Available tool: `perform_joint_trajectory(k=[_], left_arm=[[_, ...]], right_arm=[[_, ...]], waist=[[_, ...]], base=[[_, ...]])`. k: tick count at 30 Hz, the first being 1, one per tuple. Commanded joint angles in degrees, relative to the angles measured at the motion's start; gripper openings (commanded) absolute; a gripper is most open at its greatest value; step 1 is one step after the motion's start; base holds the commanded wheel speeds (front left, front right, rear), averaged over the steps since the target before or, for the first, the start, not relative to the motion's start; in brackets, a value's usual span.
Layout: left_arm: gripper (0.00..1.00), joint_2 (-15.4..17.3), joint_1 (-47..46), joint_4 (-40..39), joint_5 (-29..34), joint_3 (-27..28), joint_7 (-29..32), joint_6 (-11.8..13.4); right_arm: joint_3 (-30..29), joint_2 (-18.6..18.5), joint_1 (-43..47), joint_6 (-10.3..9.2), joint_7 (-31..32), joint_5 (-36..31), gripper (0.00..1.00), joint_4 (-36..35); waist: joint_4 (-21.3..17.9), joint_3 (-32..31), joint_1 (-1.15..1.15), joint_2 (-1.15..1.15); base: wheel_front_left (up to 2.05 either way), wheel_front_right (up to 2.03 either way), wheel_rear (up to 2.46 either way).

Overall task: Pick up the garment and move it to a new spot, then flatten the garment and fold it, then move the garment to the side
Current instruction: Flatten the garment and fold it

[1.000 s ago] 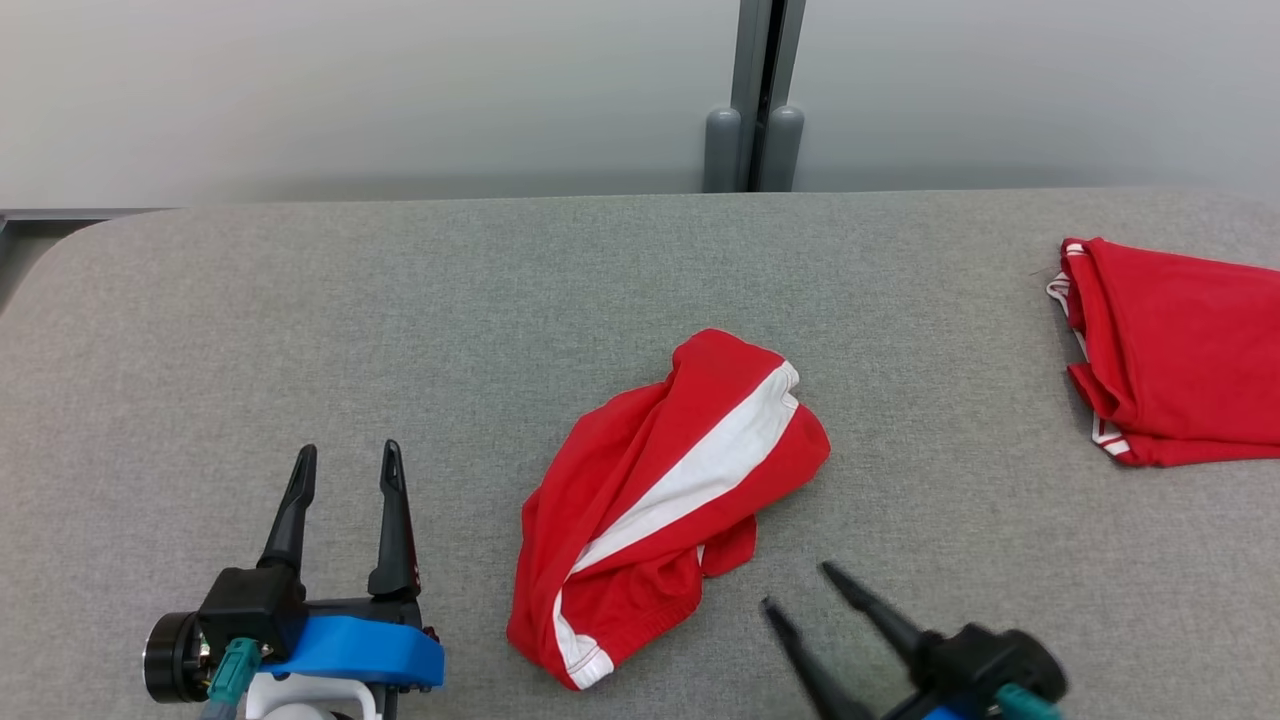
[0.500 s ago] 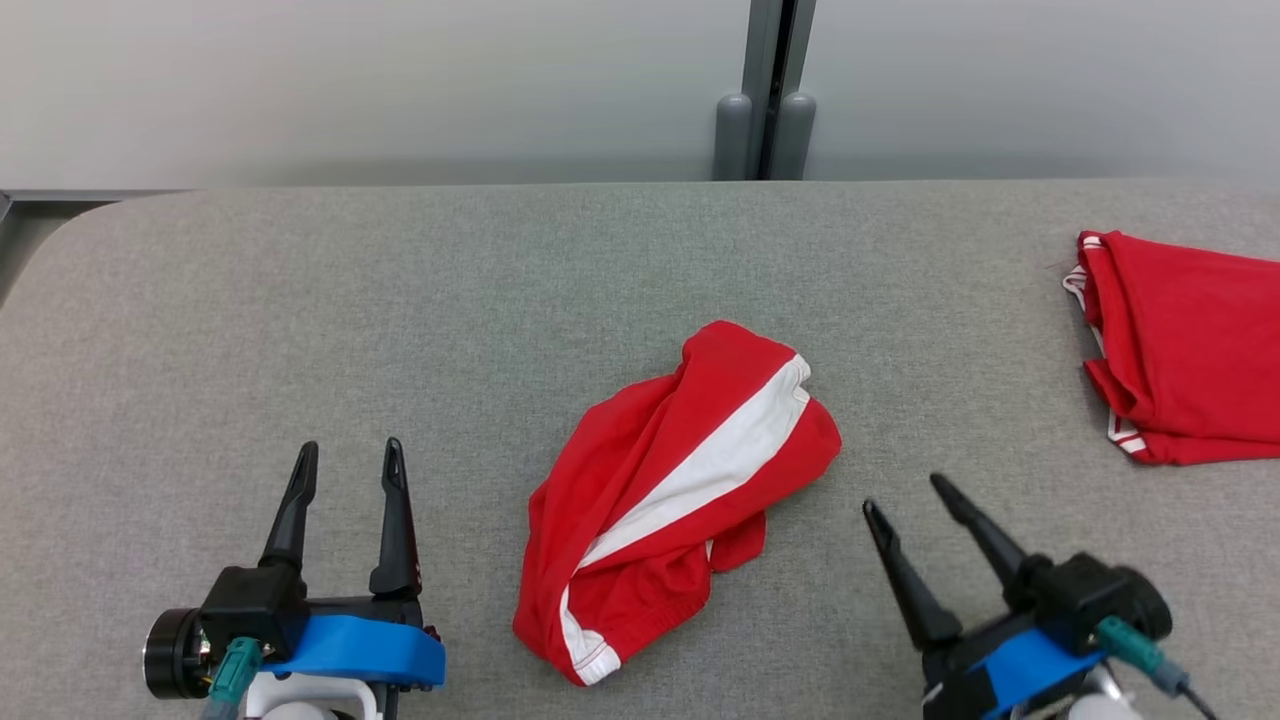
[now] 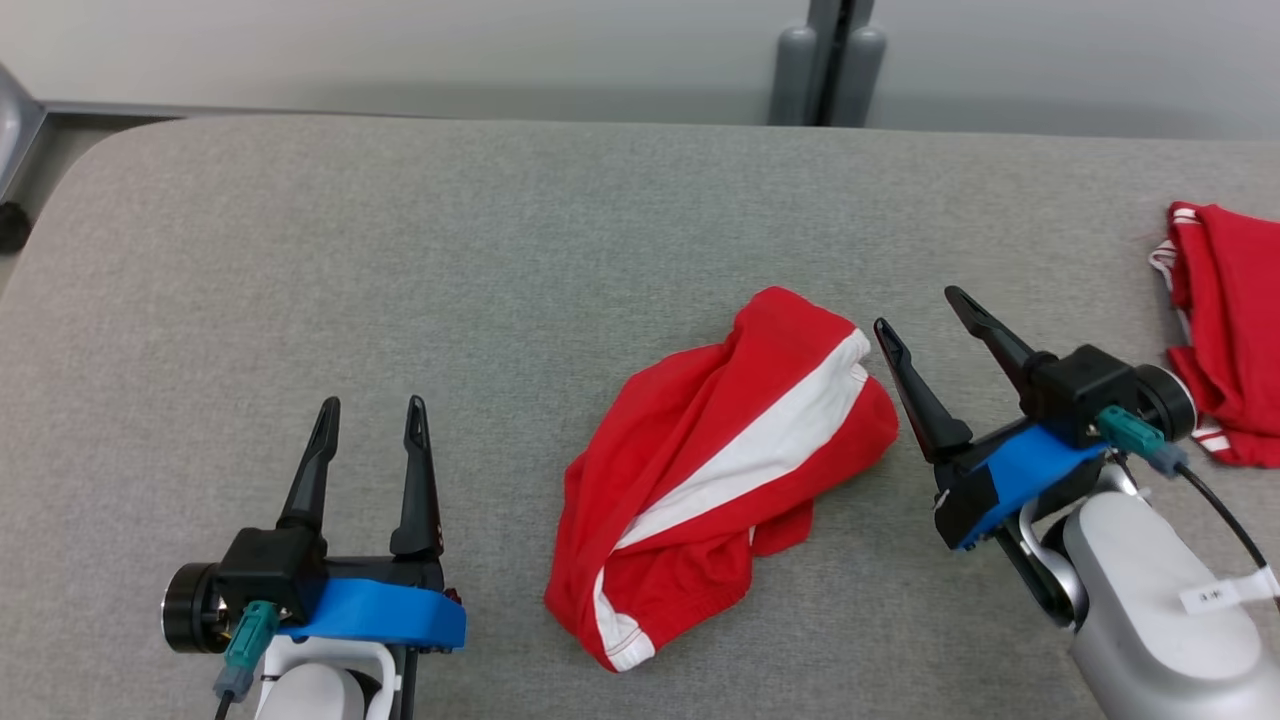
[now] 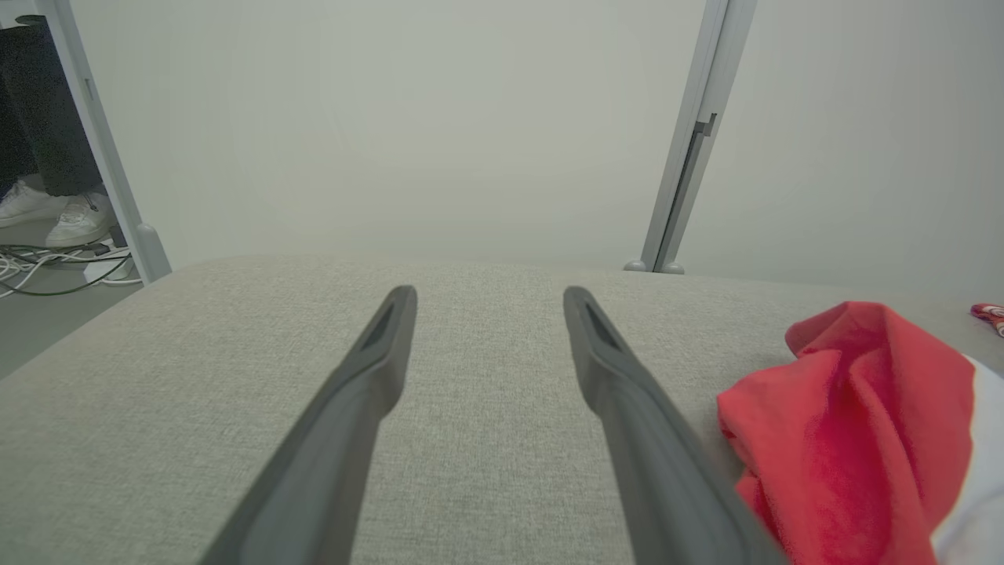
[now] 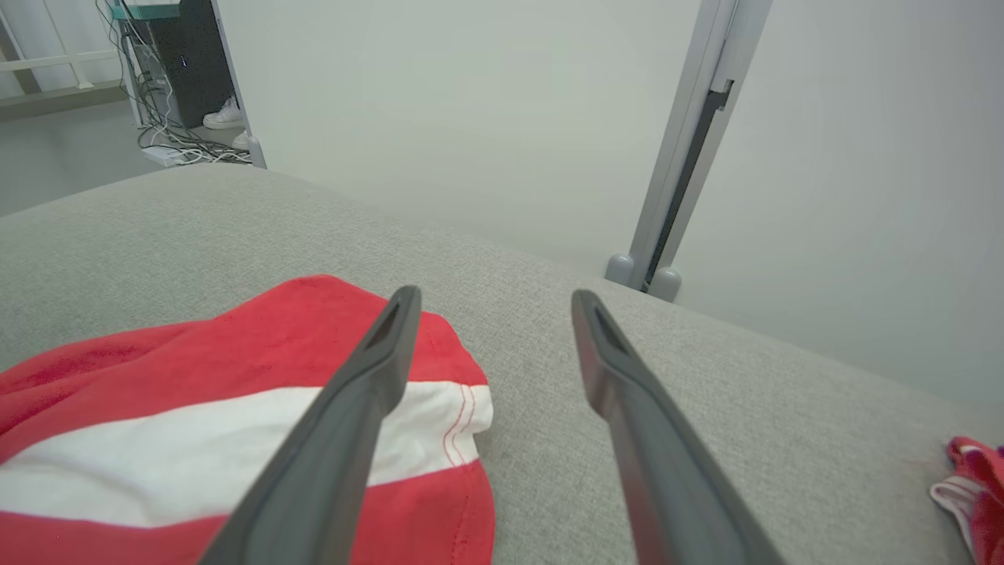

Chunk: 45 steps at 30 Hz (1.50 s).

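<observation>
A crumpled red fabric garment [image 3: 720,470] with a broad white stripe lies bunched on the grey counter [image 3: 400,250], its stripe running from 8 to 2 o'clock.

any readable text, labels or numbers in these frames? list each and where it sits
No text can be read anywhere.
Dark marks on the white tag beside the right forearm: too small to read.
No print visible on the crumpled red and white garment.
No print visible on the folded red garment.

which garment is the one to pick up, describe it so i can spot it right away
Start at the grey fabric-covered table; near its middle, between the left gripper and the right gripper, lies a crumpled red garment. Unlike the folded red garment at the table's right edge, it is bunched up and shows a broad white stripe across it.
</observation>
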Motion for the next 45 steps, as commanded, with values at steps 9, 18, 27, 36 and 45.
perform_joint_trajectory(k=[9, 18, 27, 36, 45], left_arm=[[1.0, 0.0, -1.6, 0.0, -1.2, -1.4, -0.3, 1.0], [1.0, 0.0, -1.4, 0.1, -1.7, -1.9, -0.3, 1.5], [1.0, 0.0, -1.3, 0.2, -1.5, -1.7, -0.3, 1.7], [1.0, 0.0, 1.0, 0.4, -1.2, -0.5, -0.3, 1.2], [1.0, 0.0, 1.7, 0.6, -0.6, 0.3, -0.3, 0.4]], right_arm=[[5.3, -0.3, -5.9, 0.01, 0.4, 3.3, 1.0, 15.4], [12.4, 1.9, -6.5, 0.02, 0.1, 7.3, 1.0, 26.5], [17.5, 1.5, -8.4, -0.02, -1.6, 12.5, 0.0, 27.8], [10.8, -2.2, -1.2, 0.01, -2.6, 13.5, 0.0, 16.4], [-0.8, -2.5, 16.0, 0.01, -2.6, 8.8, 0.0, 2.0]], waist=[[3.6, 2.1, -0.01, -0.01], [3.8, 2.2, -0.01, -0.01], [2.1, 1.3, -0.01, -0.01], [-2.2, -1.5, -0.01, -0.01], [-6.4, -3.0, -0.01, -0.01]], base=[[0.0, 0.0, 0.0], [0.0, 0.0, 0.0], [0.0, 0.0, 0.0], [0.0, 0.0, 0.0], [0.0, 0.0, 0.0]])
